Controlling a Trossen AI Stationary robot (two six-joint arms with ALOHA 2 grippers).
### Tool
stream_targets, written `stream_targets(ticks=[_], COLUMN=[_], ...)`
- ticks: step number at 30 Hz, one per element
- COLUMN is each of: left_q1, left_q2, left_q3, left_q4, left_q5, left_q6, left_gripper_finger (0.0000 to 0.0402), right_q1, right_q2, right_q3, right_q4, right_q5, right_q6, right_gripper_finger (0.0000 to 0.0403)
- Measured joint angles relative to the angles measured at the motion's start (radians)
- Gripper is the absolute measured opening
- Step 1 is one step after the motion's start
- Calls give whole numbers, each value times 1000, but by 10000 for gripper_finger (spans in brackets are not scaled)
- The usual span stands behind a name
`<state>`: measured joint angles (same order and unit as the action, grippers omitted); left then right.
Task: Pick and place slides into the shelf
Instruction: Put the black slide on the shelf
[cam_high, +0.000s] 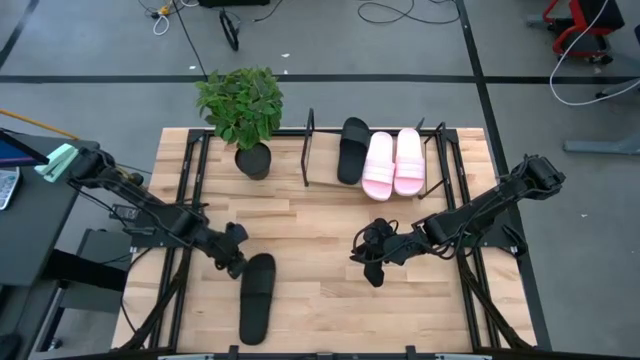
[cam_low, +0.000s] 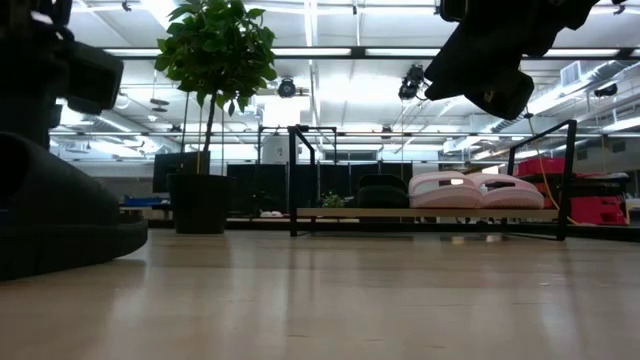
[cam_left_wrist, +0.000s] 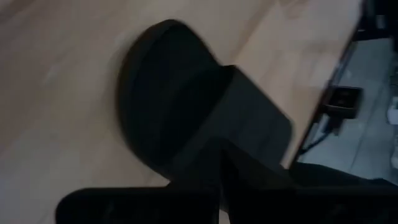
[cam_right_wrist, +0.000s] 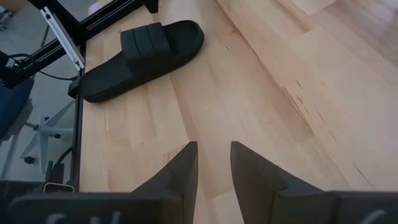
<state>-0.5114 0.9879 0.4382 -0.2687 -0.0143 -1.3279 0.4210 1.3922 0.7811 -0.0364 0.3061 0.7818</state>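
Black, the last loose slide (cam_high: 256, 297) lay lengthwise toward the table's near edge, its top end just below the left gripper (cam_high: 233, 262); finger state unclear. Right gripper (cam_high: 372, 272), farther off, hung narrowly parted, empty.

On my table (cam_high: 330, 225) the shelf (cam_high: 310, 150) stands at the far edge, right of centre. Three slides lie in it side by side: one slide (cam_high: 352, 150) at the left, the two others (cam_high: 394, 163) touching each other to its right. A potted plant (cam_high: 243, 112) stands just left of the shelf. The fourth slide (cam_high: 257, 297) lies alone at the near left, with my left gripper (cam_high: 234, 262) at its far end. My right gripper (cam_high: 372, 262) hangs right of centre, on the near side of the shelf.
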Motion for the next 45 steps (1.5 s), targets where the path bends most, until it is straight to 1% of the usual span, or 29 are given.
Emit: stream_targets(ticks=[5, 8, 10, 14, 17, 19, 22, 24, 26, 28, 33, 36, 42, 45], left_q1=[19, 58, 99, 174, 213, 234, 273, 298, 316, 327, 351, 363, 386, 388], left_q2=[-15, -13, -13, -13, -3, 7, 48, 87, 137, 183, 272, 305, 383, 436], left_q3=[16, 16, 16, 16, 16, 16, 17, 17, 18, 17, 17, 17, 17, 22], left_q4=[-23, -40, -45, -44, -29, -28, -14, 2, 36, 61, 122, 139, 179, 201], left_q5=[-10, -46, -59, -62, -61, -57, 9, 83, 144, 176, 195, 231, 368, 399], left_q6=[47, 108, 157, 268, 361, 396, 435, 475, 531, 598, 761, 843, 903, 917], left_gripper_finger=[24, 36, 52, 102, 150, 183, 222, 239, 247, 248, 238, 233, 235, 236], right_q1=[0, 0, 0, 0, 0, 0, 0, 0, 0, 0, 0, 0, 0, 0], right_q2=[0, 0, 0, 0, 0, 0, 0, 0, 0, 0, 0, 0, 0, 0], right_q3=[0, 0, 0, 0, 0, 0, 0, 0, 0, 0, 0, 0, 0, 0], right_q4=[0, 0, 0, 0, 0, 1, 3, 7, 8, 8, 8, 9, 9, 8], right_q5=[0, 0, 0, 0, 0, 0, 0, 0, 0, 0, 0, 0, 0, 0], right_q6=[-12, -19, -19, -16, -15, -15, -7, -7, -6, 0, 21, 30, 38, 37], right_gripper_finger=[100, 100, 100, 100, 100, 100, 100, 100, 100, 100, 100, 100, 100, 100])
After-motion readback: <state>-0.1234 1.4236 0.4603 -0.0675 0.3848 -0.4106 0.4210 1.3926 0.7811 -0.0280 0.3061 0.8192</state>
